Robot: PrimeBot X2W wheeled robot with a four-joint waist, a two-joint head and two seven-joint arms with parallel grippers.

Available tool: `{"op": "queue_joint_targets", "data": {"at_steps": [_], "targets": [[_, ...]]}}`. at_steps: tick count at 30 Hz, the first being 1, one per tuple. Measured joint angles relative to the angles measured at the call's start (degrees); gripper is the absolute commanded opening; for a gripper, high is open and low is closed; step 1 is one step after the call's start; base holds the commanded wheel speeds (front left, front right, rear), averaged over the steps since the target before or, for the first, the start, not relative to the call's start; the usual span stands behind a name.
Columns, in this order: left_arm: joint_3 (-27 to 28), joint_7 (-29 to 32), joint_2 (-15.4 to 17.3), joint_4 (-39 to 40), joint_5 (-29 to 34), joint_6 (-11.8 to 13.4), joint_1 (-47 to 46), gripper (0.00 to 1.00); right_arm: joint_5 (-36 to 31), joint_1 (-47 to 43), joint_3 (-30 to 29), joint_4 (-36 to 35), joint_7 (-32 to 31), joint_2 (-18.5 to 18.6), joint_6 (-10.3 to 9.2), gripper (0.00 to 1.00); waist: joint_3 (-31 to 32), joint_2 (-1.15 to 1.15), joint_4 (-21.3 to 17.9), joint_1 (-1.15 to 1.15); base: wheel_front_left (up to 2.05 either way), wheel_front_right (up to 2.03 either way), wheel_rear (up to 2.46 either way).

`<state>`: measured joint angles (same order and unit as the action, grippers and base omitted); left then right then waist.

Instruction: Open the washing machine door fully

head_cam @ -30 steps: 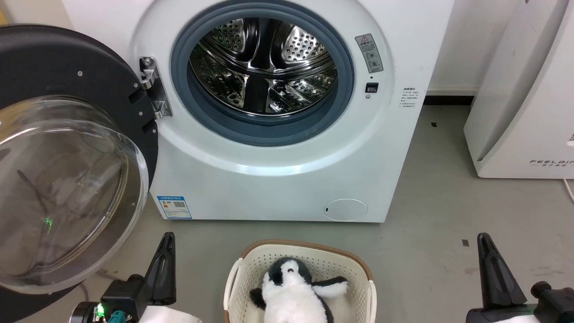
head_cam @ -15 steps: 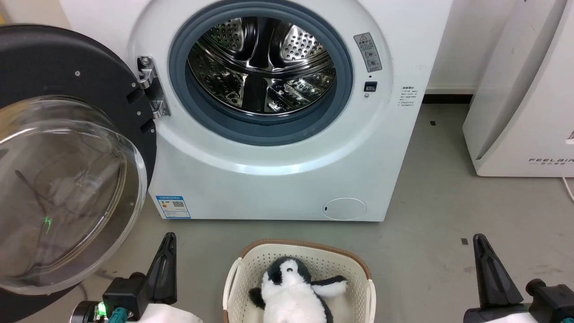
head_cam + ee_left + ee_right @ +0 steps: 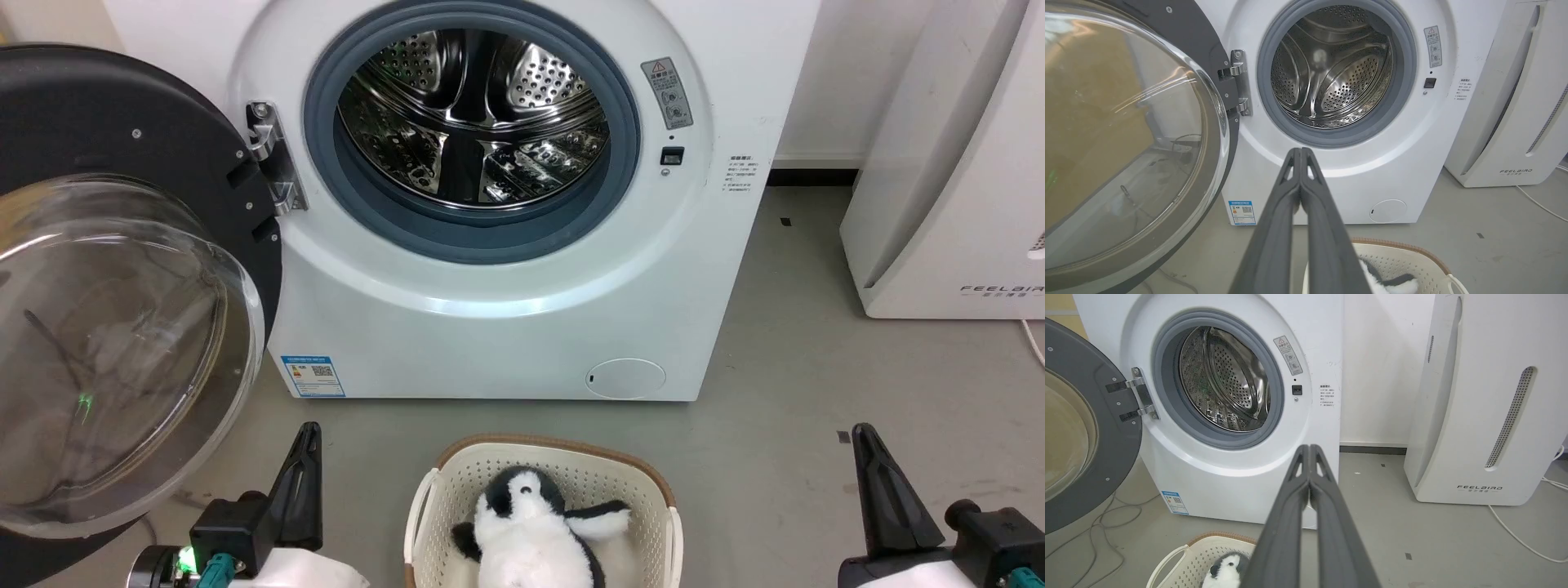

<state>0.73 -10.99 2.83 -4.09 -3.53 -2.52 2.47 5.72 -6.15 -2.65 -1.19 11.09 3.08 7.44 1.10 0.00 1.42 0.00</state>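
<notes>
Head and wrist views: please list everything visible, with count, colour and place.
white front-loading washing machine: 1, white, centre.
round glossy black door with clear glass bowl: 1, black, swung open, left of the washer.
perforated steel drum: 1, silver, inside the grey gasket.
cream perforated plastic basket: 1, cream, floor before the washer.
black-and-white plush penguin: 1, in the basket.
tall white plastic appliance: 1, white, right of the washer.
left claw: 1, dark, shut, low left.
right claw: 1, dark, shut, low right.

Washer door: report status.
Left gripper shut, right gripper shut, both empty. Door swung wide left, drum exposed. Basket on floor before washer, clear of door.
</notes>
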Motion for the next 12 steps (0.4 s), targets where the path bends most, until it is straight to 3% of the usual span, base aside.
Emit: {"op": "queue_joint_targets", "data": {"at_steps": [12], "targets": [[-0.1,1.4,0.0,0.5,0.4,0.4,-0.1,0.00,-0.5,0.7,0.3,0.2,-1.4,0.0,0.00,0.00,-0.1,0.00,-0.2,0.00,0.00,0.00,0.00]]}}
